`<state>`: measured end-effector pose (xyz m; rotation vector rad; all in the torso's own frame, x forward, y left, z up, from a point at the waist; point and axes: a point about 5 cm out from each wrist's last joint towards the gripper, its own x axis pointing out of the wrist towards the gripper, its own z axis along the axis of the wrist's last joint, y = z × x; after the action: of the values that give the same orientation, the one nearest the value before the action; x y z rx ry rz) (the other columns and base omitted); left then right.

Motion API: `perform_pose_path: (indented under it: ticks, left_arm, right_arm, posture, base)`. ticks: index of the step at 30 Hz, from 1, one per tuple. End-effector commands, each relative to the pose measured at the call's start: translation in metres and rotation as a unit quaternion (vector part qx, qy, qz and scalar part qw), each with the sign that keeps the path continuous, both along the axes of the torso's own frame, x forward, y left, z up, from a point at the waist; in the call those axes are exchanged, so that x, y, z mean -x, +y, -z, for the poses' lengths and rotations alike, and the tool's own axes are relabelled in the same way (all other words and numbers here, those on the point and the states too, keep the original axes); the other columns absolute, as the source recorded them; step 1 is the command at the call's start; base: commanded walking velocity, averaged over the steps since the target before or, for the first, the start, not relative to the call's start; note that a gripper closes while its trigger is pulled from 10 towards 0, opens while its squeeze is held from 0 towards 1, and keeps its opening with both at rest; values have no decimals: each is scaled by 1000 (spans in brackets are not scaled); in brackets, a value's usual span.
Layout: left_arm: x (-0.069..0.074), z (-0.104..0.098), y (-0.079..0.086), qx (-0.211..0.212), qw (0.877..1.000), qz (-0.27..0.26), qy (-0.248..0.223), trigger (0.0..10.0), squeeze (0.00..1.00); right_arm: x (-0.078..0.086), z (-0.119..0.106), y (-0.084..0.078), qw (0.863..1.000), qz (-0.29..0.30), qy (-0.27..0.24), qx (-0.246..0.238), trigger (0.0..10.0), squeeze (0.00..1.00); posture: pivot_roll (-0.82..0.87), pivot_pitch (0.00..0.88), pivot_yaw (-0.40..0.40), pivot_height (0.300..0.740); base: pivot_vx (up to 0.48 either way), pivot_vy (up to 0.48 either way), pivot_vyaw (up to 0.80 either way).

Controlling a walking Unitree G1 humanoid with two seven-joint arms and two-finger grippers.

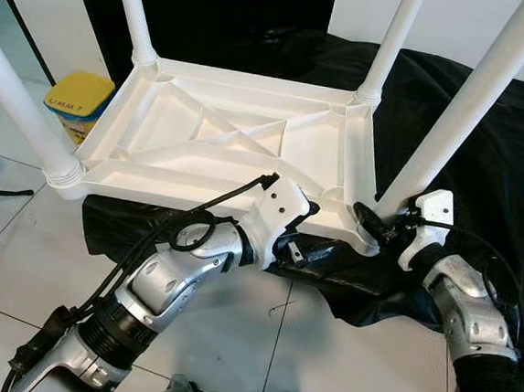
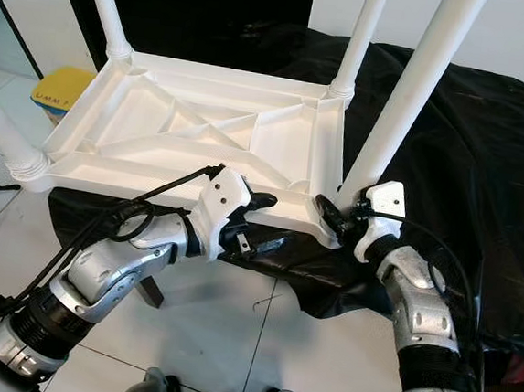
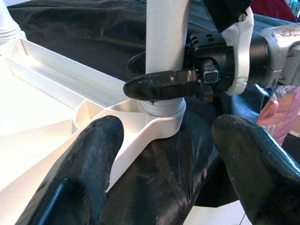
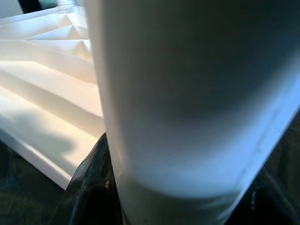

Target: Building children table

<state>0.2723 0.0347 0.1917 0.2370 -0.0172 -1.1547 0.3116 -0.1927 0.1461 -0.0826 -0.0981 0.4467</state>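
A white plastic children's table [image 1: 222, 128] lies upside down on a black cloth, its four legs pointing up. My right gripper [image 1: 379, 223] is shut on the base of the near right leg [image 1: 472, 104], where it meets the corner socket; one of its fingers [image 3: 161, 84] crosses the leg [image 3: 166, 33], and the leg [image 4: 187, 93] looms close in the right wrist view. My left gripper [image 1: 311, 239] is open at the table's near rim, just left of that corner. Its two fingers [image 3: 89, 168] stand wide apart with the rim and cloth between them.
A yellow tub [image 1: 80, 98] stands on the tiled floor [image 1: 19, 239] to the left of the table. The black cloth [image 1: 513, 163] spreads to the right and back. The three other legs [image 1: 136, 11] rise around the table.
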Motion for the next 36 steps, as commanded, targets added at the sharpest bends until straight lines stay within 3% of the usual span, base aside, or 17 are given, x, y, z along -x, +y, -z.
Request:
perform_pose_path:
  ticks: [1,3,5,8,14,18,22,34,35,36]
  left_arm:
    - [10,2,-3,-12,995,94,19,10000,0]
    - [8,2,-2,-11,996,91,21,10000,0]
    - [8,2,-2,-11,996,91,21,10000,0]
    - [6,2,-2,-8,996,81,22,10000,0]
    - [4,2,-3,-6,997,78,22,10000,0]
    - [1,1,0,-4,997,68,20,10000,0]
    - [0,-1,1,-1,998,65,20,10000,0]
    - [-2,-2,1,-2,998,63,8,10000,0]
    - [-2,-2,0,0,998,63,7,10000,0]
    - [-2,-3,0,1,998,63,6,10000,0]
  right_arm:
    - [4,20,5,999,33,39,-6,10000,0]
    - [6,23,9,996,82,39,-18,10000,0]
    - [6,23,9,996,82,39,-18,10000,0]
    - [9,27,15,982,176,41,-49,10000,0]
    - [12,27,21,975,210,39,-54,10000,0]
    - [16,29,37,952,289,39,-88,10000,0]
    - [18,25,47,950,295,31,-98,10000,0]
    - [21,23,45,953,290,22,-87,10000,0]
    - [21,22,45,954,286,17,-85,10000,196]
    - [21,21,44,955,284,13,-84,10000,196]
  posture:
    - [18,170,-29,740]
    - [14,164,-25,740]
    - [14,164,-25,740]
    - [7,160,-21,740]
    - [4,146,-19,740]
    - [8,159,-16,740]
    - [6,162,-14,740]
    - [2,144,-12,740]
    - [2,141,-12,740]
    - [2,141,-12,740]
  base:
    - [0,0,0]
    - [0,0,0]
    - [0,0,0]
    - [0,0,0]
    - [0,0,0]
    - [0,0,0]
    - [0,0,0]
    - [0,0,0]
    - [0,0,0]
    - [0,0,0]
